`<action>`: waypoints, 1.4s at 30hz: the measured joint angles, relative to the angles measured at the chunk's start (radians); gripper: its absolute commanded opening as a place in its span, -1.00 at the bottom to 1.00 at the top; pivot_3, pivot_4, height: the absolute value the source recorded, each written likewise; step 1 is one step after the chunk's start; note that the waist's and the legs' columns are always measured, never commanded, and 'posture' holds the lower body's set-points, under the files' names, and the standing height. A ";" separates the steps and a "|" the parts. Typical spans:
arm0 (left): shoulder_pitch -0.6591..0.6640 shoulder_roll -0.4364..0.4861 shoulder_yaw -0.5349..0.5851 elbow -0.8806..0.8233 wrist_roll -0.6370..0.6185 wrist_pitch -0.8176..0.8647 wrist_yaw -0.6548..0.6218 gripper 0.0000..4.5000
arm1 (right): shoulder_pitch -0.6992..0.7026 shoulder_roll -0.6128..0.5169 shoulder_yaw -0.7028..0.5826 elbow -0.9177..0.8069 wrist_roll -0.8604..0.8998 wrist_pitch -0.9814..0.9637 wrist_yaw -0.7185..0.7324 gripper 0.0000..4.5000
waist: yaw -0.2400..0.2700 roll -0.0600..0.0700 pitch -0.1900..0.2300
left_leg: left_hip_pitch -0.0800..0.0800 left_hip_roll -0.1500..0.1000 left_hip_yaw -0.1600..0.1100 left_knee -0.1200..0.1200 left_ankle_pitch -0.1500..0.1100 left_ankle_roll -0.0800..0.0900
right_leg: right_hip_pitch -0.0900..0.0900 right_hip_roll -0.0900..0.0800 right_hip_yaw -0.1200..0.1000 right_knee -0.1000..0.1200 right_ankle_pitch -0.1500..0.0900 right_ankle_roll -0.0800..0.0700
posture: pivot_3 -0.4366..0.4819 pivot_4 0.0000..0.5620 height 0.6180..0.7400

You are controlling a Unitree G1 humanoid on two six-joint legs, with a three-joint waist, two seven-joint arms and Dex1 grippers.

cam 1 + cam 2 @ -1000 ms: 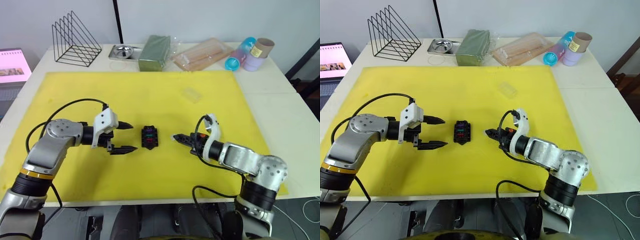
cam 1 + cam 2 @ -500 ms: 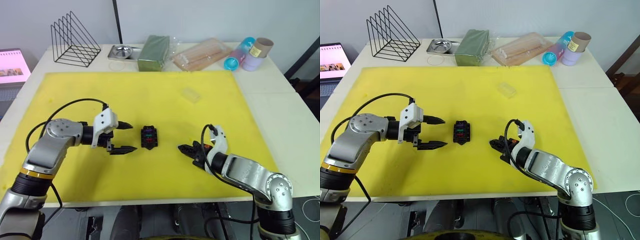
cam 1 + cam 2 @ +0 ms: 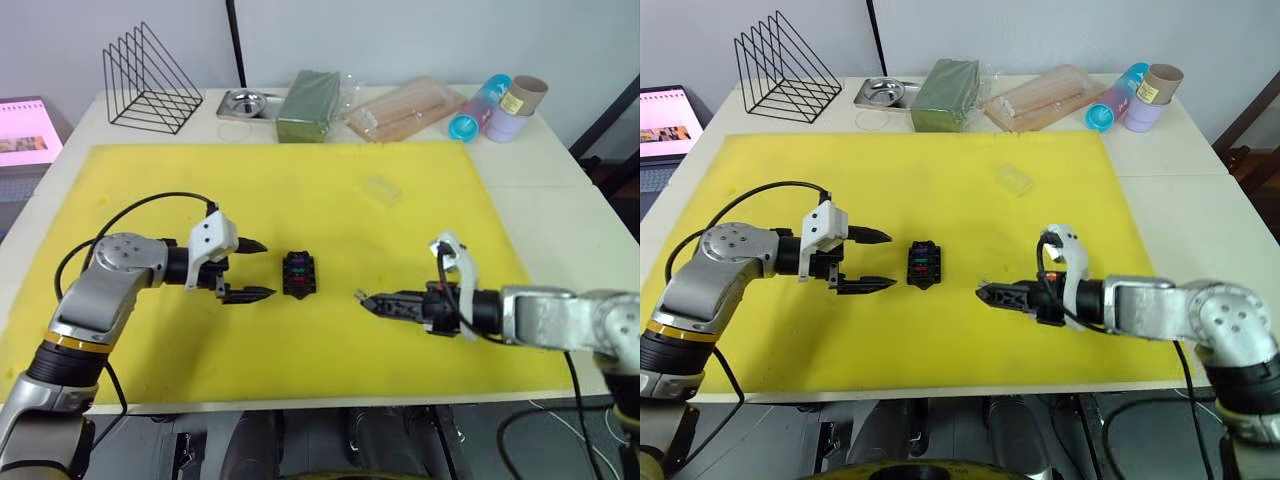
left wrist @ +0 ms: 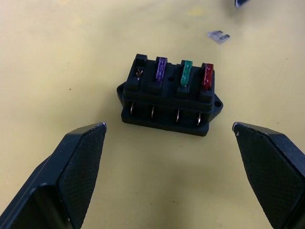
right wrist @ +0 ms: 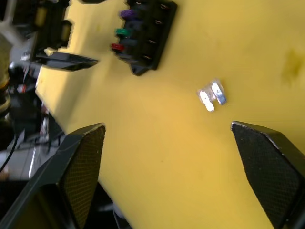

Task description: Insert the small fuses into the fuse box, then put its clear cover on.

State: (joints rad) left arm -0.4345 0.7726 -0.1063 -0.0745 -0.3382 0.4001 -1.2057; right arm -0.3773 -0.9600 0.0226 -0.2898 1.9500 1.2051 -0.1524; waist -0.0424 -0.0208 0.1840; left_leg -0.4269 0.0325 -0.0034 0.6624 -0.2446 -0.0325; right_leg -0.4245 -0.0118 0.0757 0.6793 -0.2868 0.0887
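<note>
Right wrist view shows the last tiny greyish-purple blade fuse (image 5: 212, 97) lying loose on the yellow mat near the small black slotted fuse box (image 4: 169, 95), both claws spread empty; probably light and slippery, so pinch its flat sides.

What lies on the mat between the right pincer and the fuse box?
One loose greyish fuse lies on the yellow mat between the open right pincer and the fuse box, touching neither; the right wrist view shows it.

Three fuses seated in one fuse box (image 4: 169, 98) — purple (image 4: 161, 69), green (image 4: 186, 73), red (image 4: 207, 75); one loose fuse (image 5: 212, 96); one clear cover (image 3: 1014, 180).
</note>
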 measured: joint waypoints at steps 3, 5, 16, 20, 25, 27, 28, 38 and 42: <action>-0.003 -0.001 0.000 0.004 0.002 -0.001 0.000 1.00 | -0.075 -0.022 0.034 0.067 -0.027 0.060 0.089 0.99 | 0.000 0.000 0.000 | 0.000 0.000 0.000 0.000 0.000 0.000 | 0.000 0.000 0.000 0.000 0.000 0.000 | -0.05 -0.47 1.00; -0.004 0.000 0.000 0.010 0.003 -0.001 -0.002 1.00 | -0.148 -0.021 0.074 0.122 -0.103 0.120 0.191 0.99 | 0.001 0.000 0.000 | 0.000 0.000 0.000 0.001 0.000 0.000 | 0.000 -0.001 0.000 0.000 0.000 0.000 | -0.05 -0.47 1.00; -0.015 -0.004 -0.004 0.020 0.003 -0.018 -0.022 1.00 | -0.423 0.056 0.290 0.311 -0.680 0.201 0.806 0.99 | 0.003 0.000 0.000 | -0.001 0.000 0.000 0.001 0.000 0.000 | 0.000 -0.001 -0.001 0.000 0.000 0.000 | -0.05 -0.47 1.00; -0.015 -0.003 -0.004 0.015 0.002 -0.017 -0.029 1.00 | -0.454 0.086 0.367 0.341 -0.838 0.166 0.975 0.99 | 0.003 0.000 0.000 | -0.001 0.000 0.000 0.001 0.000 0.000 | 0.000 -0.001 -0.001 0.000 0.000 0.000 | -0.05 -0.47 1.00; 0.000 0.011 -0.001 -0.027 -0.012 -0.012 -0.045 1.00 | -0.492 0.137 0.431 0.421 -0.992 0.127 1.128 0.99 | 0.000 0.000 0.000 | -0.001 0.000 0.000 0.001 0.000 0.000 | -0.001 -0.001 -0.001 0.000 0.000 0.000 | -0.05 -0.47 1.00; 0.004 0.016 0.001 -0.042 -0.023 -0.006 -0.054 1.00 | -0.504 0.149 0.436 0.434 -1.039 0.115 1.176 0.99 | 0.001 0.000 0.000 | -0.001 0.000 0.000 0.001 0.000 0.000 | -0.001 -0.001 -0.001 0.000 0.000 0.000 | -0.05 -0.47 1.00; 0.006 0.018 0.002 -0.047 -0.024 -0.001 -0.056 1.00 | -0.508 0.156 0.439 0.442 -1.061 0.110 1.197 0.99 | 0.001 0.000 0.000 | 0.000 0.000 0.000 0.001 0.000 0.000 | -0.001 -0.001 -0.001 0.000 0.000 0.000 | -0.05 -0.47 1.00; 0.010 0.021 0.003 -0.048 -0.024 0.004 -0.054 1.00 | -0.536 0.198 0.473 0.501 -1.222 0.093 1.355 0.99 | 0.000 0.000 0.000 | 0.000 -0.001 0.000 0.001 0.000 0.000 | -0.001 0.000 -0.001 0.000 0.000 0.000 | -0.05 -0.47 1.00; 0.011 0.021 0.003 -0.048 -0.024 0.003 -0.050 1.00 | -0.540 0.211 0.482 0.512 -1.260 0.094 1.399 0.99 | 0.000 0.000 0.000 | 0.000 -0.001 0.000 0.001 0.000 0.000 | -0.001 0.000 -0.002 0.000 0.000 0.000 | -0.05 -0.47 1.00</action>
State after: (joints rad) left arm -0.4238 0.7940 -0.1037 -0.1229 -0.3617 0.4035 -1.2558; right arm -0.9172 -0.7489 0.5049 0.2219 0.6898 1.2988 1.2467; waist -0.0424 -0.0206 0.1843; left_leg -0.4273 0.0319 -0.0035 0.6633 -0.2447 -0.0324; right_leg -0.4251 -0.0122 0.0741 0.6795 -0.2865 0.0889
